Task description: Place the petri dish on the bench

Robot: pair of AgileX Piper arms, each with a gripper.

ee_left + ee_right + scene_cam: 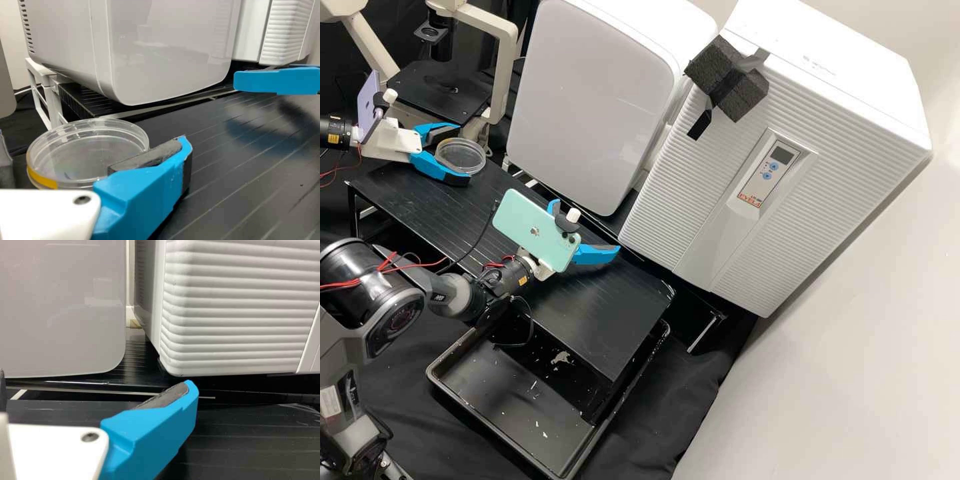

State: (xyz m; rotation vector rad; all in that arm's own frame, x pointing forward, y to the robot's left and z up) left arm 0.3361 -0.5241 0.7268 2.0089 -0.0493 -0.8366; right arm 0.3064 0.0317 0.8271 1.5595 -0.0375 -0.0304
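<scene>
Blue fingers (440,170) of the left claw (463,153) stood apart around the clear dish (461,157), at the counter's (587,320) end near the microscope (440,87). The right claw (587,227), also spread, hung over the counter.

The right end effector (587,228) faces a ribbed white cabinet (237,310).

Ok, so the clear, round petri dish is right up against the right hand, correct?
Wrong hand: the clear, round petri dish is right up against the left hand, as the left wrist view shows.
</scene>
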